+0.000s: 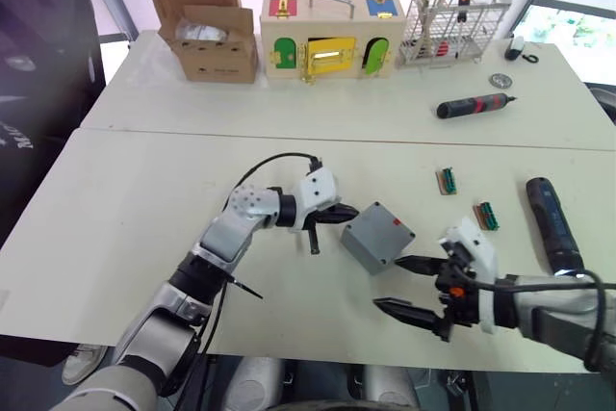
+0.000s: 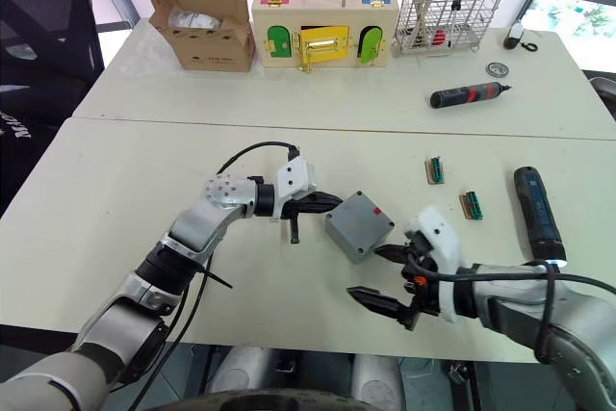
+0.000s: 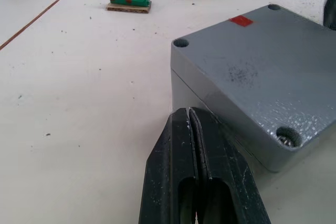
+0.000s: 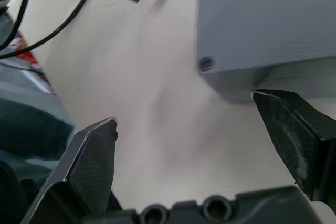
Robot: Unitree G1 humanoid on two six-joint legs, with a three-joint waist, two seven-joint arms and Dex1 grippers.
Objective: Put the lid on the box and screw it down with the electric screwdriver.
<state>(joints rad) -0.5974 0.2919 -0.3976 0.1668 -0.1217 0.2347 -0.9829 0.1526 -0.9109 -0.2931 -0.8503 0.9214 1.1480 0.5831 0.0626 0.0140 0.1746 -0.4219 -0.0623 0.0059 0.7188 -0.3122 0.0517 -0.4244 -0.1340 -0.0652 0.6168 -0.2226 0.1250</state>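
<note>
On white table [image 1: 115,228], grey box [image 1: 377,236], wire basket [image 1: 454,24]

My two head views look forward and down over the table [image 1: 115,228], almost the same scene. My left wrist view sits very near the box [image 3: 252,72], with it on the right of the frame. My right wrist view shares this box.

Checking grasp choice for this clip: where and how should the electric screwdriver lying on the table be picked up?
Grip the electric screwdriver around the middle of its thick black barrel, coming down from above with the right hand, which is open and nearest. It lies flat on the table, its long axis running away from the robot, so the fingers should close across its width.
</note>
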